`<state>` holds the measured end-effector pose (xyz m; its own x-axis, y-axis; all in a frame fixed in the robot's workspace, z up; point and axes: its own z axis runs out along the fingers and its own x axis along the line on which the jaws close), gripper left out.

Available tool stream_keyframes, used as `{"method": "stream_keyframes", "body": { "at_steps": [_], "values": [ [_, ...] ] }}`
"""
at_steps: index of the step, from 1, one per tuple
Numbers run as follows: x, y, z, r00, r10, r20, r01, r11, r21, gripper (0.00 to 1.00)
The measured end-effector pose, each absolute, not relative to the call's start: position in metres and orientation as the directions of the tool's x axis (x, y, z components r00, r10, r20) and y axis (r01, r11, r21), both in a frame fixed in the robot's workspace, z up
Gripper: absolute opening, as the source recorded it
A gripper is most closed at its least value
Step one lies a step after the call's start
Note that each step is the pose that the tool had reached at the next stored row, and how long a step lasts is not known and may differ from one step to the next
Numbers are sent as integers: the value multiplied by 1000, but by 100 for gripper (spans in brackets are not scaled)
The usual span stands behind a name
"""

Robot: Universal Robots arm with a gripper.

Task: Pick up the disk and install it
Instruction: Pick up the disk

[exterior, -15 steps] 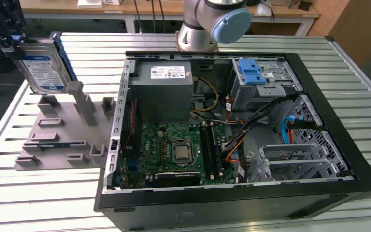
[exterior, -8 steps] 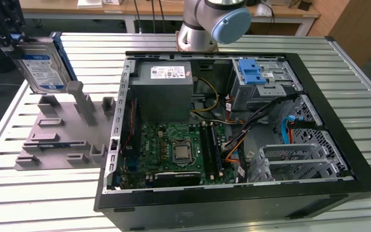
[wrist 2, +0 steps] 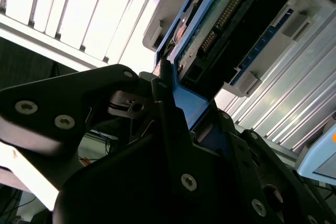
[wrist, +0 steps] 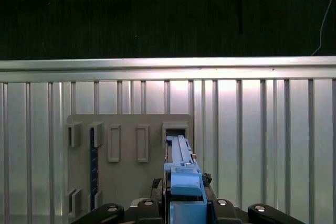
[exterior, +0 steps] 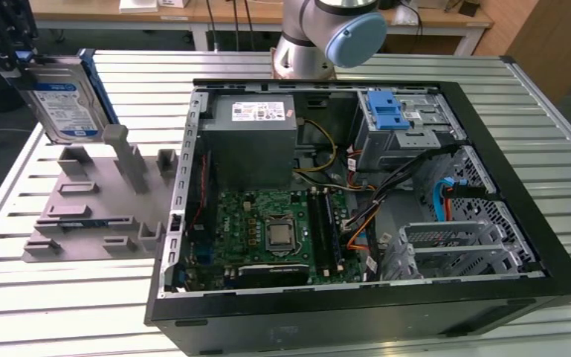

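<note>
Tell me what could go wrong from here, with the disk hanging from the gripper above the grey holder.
1. The gripper clamps the disk by its blue end handle, so the hanging drive might swing or slip in transit.
2. Its lower edge looks close to the tall post of the grey holder; a sideways move could catch there.
3. Loose cables lie beside the drive bay and might snag it.
</note>
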<state>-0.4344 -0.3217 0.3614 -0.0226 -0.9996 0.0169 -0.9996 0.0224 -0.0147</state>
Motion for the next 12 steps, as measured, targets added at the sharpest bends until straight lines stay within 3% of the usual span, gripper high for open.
{"method": "stream_keyframes", "body": {
  "at_steps": [12],
  "values": [
    [-434,-322,364,-23,-1000,17,-1000,22,-15,36]
  ]
}}
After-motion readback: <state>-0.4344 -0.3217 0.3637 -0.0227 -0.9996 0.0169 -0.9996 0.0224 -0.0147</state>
